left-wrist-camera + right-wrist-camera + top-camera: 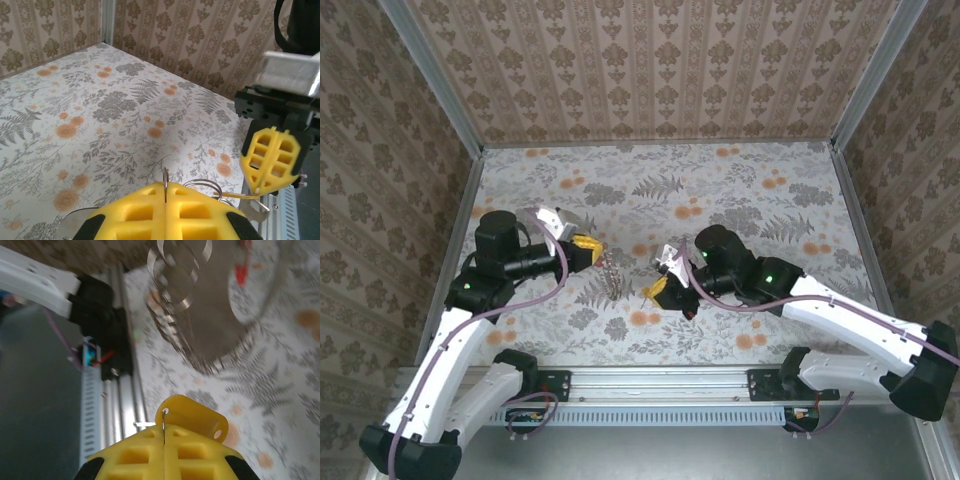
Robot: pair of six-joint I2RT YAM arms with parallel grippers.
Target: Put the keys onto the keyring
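Note:
My left gripper (592, 248) (165, 187) is shut on the keyring, pinching a thin metal ring (165, 179) edge-on between its yellow fingers. More wire loops (204, 186) of the keyring curl just right of the grip, and its chain (611, 280) hangs below the fingers. My right gripper (656, 292) (163, 429) is shut on a key with a yellow head (196, 418). In the left wrist view the right gripper's fingers (272, 160) hover close by, with the key's yellow head pointing toward the loops. The right wrist view shows the keyring (175, 282) blurred, with a red piece (243, 270).
The floral tablecloth (720, 190) is boxed in by patterned walls on three sides. A metal rail (660, 382) with both arm bases runs along the near edge. The two grippers face each other closely above the table's middle front.

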